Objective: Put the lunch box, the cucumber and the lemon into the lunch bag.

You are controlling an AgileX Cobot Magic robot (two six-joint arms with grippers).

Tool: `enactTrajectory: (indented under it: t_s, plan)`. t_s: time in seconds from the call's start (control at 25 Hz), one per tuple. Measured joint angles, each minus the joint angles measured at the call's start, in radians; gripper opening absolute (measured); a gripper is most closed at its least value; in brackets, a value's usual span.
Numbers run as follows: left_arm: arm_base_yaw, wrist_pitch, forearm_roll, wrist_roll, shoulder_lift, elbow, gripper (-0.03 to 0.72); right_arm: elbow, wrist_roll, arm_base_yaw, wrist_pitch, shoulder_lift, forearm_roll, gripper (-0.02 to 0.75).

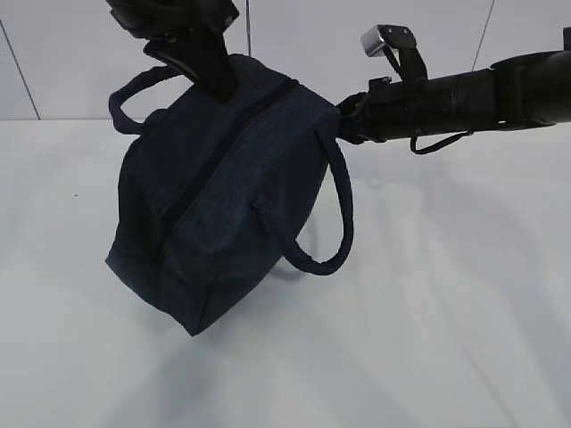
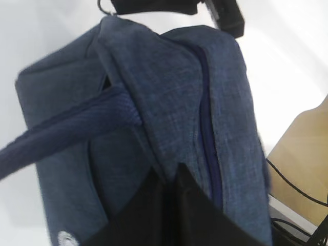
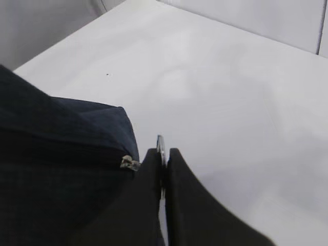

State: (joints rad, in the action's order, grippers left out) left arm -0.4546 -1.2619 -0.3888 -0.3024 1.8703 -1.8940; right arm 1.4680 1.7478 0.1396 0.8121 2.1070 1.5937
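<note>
The boxy dark navy fabric lunch bag [image 1: 223, 196] hangs tilted over the white tabletop [image 1: 446, 339], towards its left rear, with only its lowest corner near the surface. The left gripper [image 1: 214, 85] comes down from above, its fingers [image 2: 169, 215] clamped on the fabric beside the closed zipper. The right gripper [image 3: 164, 164], at the bag's right end, is pinched on the metal ring pull [image 3: 161, 148], its fingers pressed together around it.

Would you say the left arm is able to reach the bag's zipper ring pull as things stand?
Probably not: the left end effector is shut on the lunch bag fabric at the other end, and the right end effector already pinches the ring pull.
</note>
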Motion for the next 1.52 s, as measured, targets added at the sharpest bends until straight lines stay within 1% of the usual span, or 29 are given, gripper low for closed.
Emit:
enactTrajectory:
  t_s: [0.16, 0.2, 0.24, 0.28, 0.4, 0.48, 0.52, 0.68, 0.84, 1.08, 1.24, 1.4, 1.48, 1.52]
  plan:
    - [0.0, 0.0, 0.0, 0.0, -0.002, 0.0, -0.006, 0.008, -0.004, -0.02, 0.028, -0.012, 0.033, 0.008]
    - [0.0, 0.0, 0.002, 0.0, -0.002, 0.0, -0.006, 0.011, -0.004, -0.024, 0.029, -0.016, 0.036, 0.027]
    - [0.0, 0.0, 0.002, 0.0, -0.004, 0.0, -0.006, 0.012, -0.004, -0.024, 0.029, -0.02, 0.036, 0.063]
    - [0.0, 0.0, 0.002, 0.0, -0.007, -0.002, -0.006, 0.017, -0.004, -0.028, 0.036, -0.028, 0.036, 0.13]
    - [0.0, 0.0, 0.002, 0.0, -0.008, -0.002, -0.006, 0.021, -0.012, -0.035, 0.055, -0.052, 0.072, 0.377]
    - [0.0, 0.0, 0.002, 0.0, -0.008, -0.002, -0.006, 0.021, -0.02, -0.041, 0.062, -0.074, 0.101, 0.461]
    - [0.0, -0.002, 0.0, 0.0, -0.008, -0.002, -0.006, 0.021, -0.024, -0.047, 0.064, -0.091, 0.116, 0.476]
    - [0.0, -0.002, -0.026, 0.0, -0.008, -0.002, -0.006, 0.021, -0.03, -0.098, 0.062, -0.174, 0.168, 0.486]
    - [0.0, 0.006, -0.101, 0.0, 0.035, -0.005, -0.006, 0.021, -0.075, -0.15, 0.047, -0.244, 0.177, 0.48]
    - [0.0, 0.075, -0.208, -0.023, 0.133, -0.005, -0.006, 0.021, -0.136, -0.174, 0.046, -0.28, 0.108, 0.475]
    - [0.012, 0.141, -0.222, -0.026, 0.169, -0.007, -0.006, 0.021, -0.173, -0.174, 0.046, -0.284, 0.058, 0.475]
    - [0.058, 0.169, -0.227, -0.026, 0.205, -0.009, -0.001, 0.021, -0.202, -0.174, 0.046, -0.284, 0.027, 0.475]
    - [0.08, 0.18, -0.207, -0.026, 0.217, -0.009, 0.03, 0.021, -0.21, -0.174, 0.046, -0.284, 0.023, 0.475]
    - [0.091, 0.183, -0.193, -0.026, 0.221, -0.009, 0.065, 0.021, -0.215, -0.174, 0.046, -0.284, 0.02, 0.475]
